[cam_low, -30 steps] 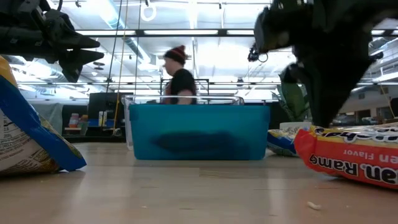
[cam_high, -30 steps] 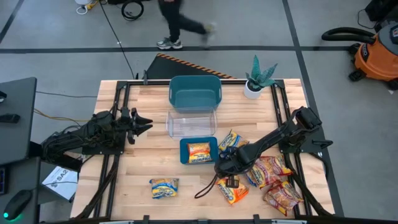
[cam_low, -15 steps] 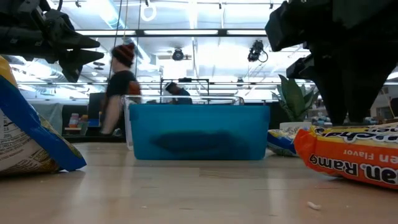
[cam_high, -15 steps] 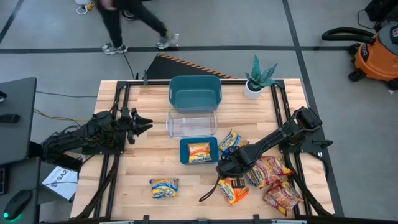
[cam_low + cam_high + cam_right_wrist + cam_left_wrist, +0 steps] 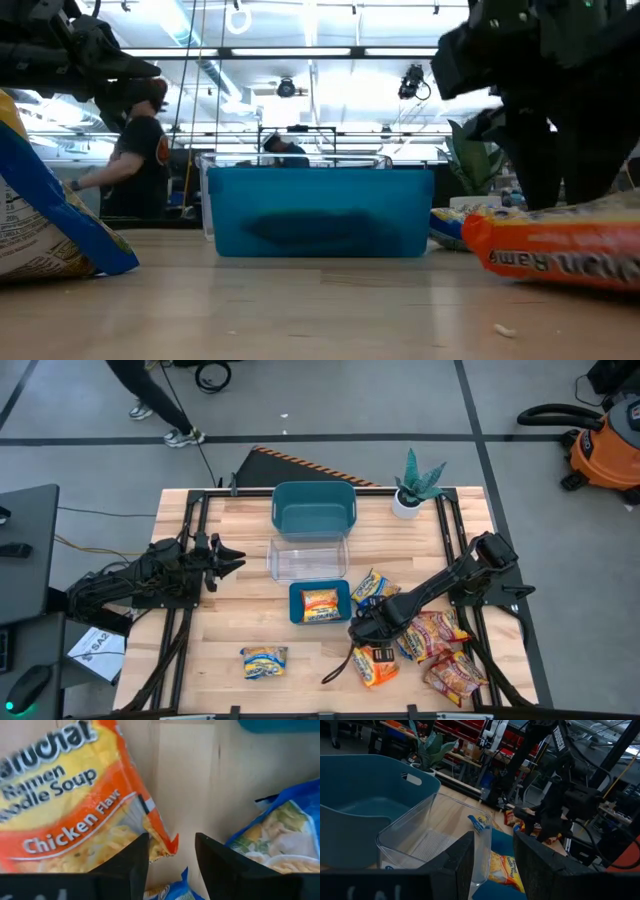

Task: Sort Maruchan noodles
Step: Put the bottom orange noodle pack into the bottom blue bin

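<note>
Orange and yellow-blue packets (image 5: pixel 376 665), about seven counted; three bins (image 5: pixel 313 508); both arms' jaws apart, nothing between them.

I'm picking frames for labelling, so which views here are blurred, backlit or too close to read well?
Low view: ceiling lights backlight the scene, so the right gripper is a silhouette, and the orange packet under it is smeared. Right wrist view: very close, the Chicken Flavor packet fills it but reads clearly. High view: evenly lit, sharp; the left gripper waits.
</note>
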Robot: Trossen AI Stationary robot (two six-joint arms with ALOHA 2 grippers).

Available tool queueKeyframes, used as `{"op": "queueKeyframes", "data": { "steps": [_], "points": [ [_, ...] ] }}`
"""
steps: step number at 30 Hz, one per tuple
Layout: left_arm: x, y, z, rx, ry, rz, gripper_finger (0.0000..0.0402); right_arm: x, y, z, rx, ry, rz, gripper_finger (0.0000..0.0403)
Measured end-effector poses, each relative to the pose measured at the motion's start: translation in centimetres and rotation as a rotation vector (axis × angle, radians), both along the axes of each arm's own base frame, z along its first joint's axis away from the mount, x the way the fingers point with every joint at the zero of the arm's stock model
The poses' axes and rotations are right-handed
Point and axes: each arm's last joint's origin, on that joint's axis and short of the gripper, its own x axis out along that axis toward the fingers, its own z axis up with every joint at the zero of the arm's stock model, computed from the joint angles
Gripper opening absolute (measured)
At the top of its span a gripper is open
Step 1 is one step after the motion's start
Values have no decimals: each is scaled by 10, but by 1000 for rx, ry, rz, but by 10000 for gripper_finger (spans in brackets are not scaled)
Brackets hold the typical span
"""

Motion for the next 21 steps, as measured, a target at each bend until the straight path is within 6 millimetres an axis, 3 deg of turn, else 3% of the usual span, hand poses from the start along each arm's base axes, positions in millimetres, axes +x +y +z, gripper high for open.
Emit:
{"op": "queueKeyframes", "data": {
  "steps": [6, 13, 21],
  "points": [
    [0, 0, 0, 0, 0, 0, 142, -3, -2, -7, 0, 11, 8, 126],
    [0, 0, 0, 0, 0, 0, 142, -4, -1, -7, 6, 13, 28, 15],
    [0, 0, 0, 0, 0, 0, 142, 0, -2, 8, -66, 18, 57, 5]
  ]
}}
